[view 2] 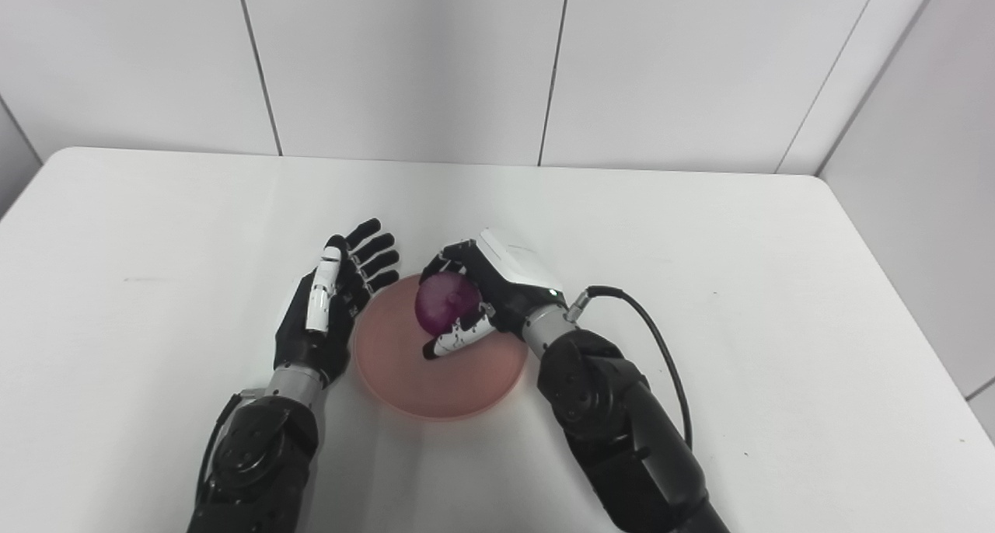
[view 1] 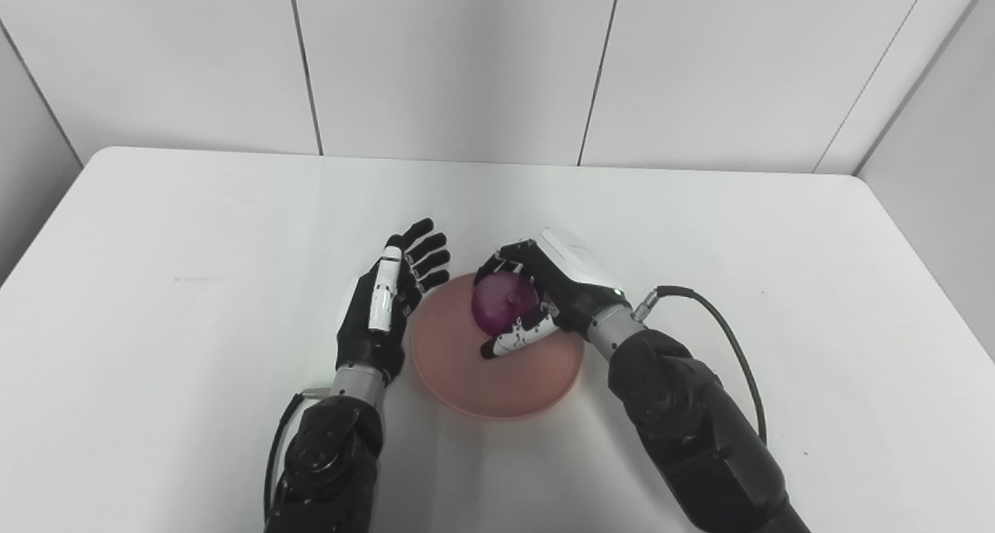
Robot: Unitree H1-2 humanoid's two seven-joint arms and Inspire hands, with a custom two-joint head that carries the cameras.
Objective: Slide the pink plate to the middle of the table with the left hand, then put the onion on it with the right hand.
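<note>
pink plate (view 1: 497, 377): flat on the white counter (view 1: 194, 284), near its middle, between the two arms. right hand (view 1: 544, 284): over the plate's far side, fingers clamped on the purple onion (view 1: 504, 304), held above the plate. left hand (view 1: 385, 308): just beside the plate's left rim, fingers apart, holding nothing.
</note>
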